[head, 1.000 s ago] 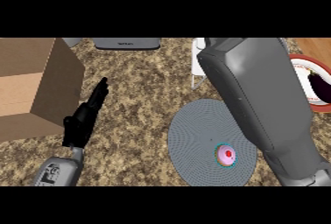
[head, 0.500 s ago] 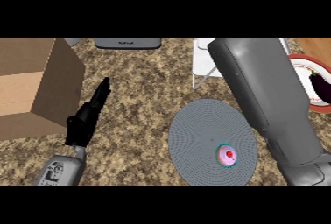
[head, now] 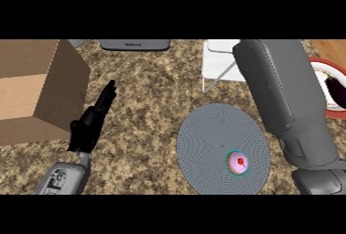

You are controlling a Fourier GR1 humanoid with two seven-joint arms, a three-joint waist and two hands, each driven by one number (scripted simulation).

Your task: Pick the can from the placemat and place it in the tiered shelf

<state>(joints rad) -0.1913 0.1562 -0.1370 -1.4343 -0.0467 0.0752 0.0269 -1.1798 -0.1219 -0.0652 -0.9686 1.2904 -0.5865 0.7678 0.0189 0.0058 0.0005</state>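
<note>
The can is seen upright at 5 o'clock on the placemat — long axis toward the camera. The left hand is held open, fingers straight toward 1 o'clock; the right hand's state cannot be told. Something dark is held in the red plate — the shelf stands at 12 o'clock.

Brown speckled granite tabletop is seen throughout; a wood-toned surface is glimpsed at top right; lit evenly
</note>
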